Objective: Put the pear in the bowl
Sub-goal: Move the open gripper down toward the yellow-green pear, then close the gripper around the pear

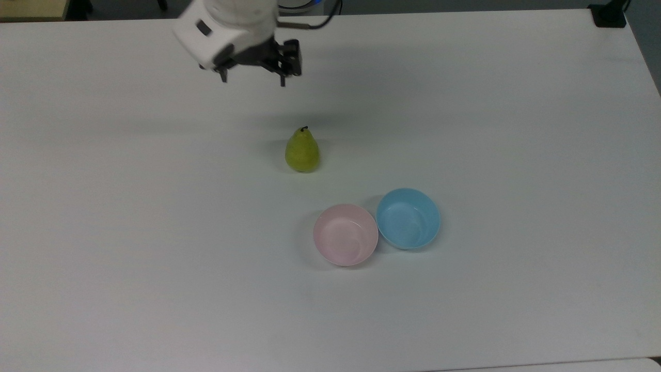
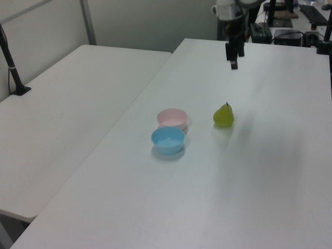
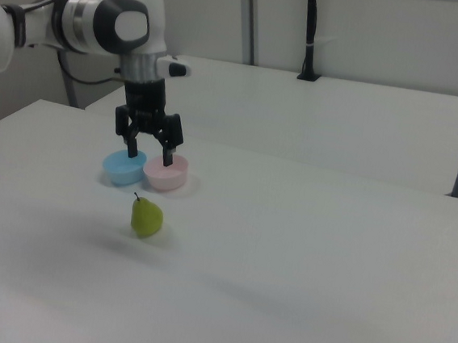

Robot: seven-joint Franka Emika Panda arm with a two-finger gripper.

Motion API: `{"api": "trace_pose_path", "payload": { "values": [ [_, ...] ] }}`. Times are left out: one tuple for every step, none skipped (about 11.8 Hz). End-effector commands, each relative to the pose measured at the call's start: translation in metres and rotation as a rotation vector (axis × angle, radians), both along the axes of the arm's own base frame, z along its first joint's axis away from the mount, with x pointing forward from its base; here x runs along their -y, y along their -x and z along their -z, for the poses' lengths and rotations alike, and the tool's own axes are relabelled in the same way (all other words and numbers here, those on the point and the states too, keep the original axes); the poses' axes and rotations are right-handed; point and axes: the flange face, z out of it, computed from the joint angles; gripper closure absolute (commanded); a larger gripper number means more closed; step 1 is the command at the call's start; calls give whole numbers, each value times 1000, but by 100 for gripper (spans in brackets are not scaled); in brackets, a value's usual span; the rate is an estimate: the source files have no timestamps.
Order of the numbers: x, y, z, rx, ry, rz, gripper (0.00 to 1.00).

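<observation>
The yellow-green pear (image 1: 302,151) (image 2: 223,115) (image 3: 147,217) stands upright on the white table (image 1: 516,129), stem up. The pale pink bowl (image 1: 345,234) (image 2: 172,118) (image 3: 170,172) sits nearer the top view's bottom, touching a light blue one. My gripper (image 1: 253,81) (image 2: 234,63) (image 3: 149,156) hangs open in the air, well above the table, up and to the left of the pear in the top view. Nothing is between its fingers.
The light blue bowl (image 1: 408,218) (image 2: 168,140) (image 3: 124,167) stands beside the pink one. A second white table (image 2: 67,98) adjoins this one on the left view's left. A black post (image 3: 310,33) rises at the far table's back.
</observation>
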Motion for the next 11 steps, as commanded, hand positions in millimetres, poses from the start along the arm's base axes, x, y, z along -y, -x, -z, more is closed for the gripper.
{"api": "trace_pose_path", "payload": {
  "values": [
    [-36, -16, 55, -14, -19, -94, 0],
    [-47, -21, 74, -20, -15, -111, 0],
    [-56, -25, 93, -32, -10, -126, 0],
    [-65, -27, 112, -42, -3, -140, 0],
    [-72, -29, 131, -41, 2, -149, 0],
    [-74, -32, 146, -36, 8, -151, 0],
    [-75, -33, 156, -44, 17, -156, 0],
    [-76, -32, 166, -61, 23, -163, 0],
    [-77, -29, 172, -71, 35, -177, 0],
    [-76, -28, 176, -80, 51, -186, 1],
    [-76, -27, 178, -79, 54, -187, 19]
  ]
}}
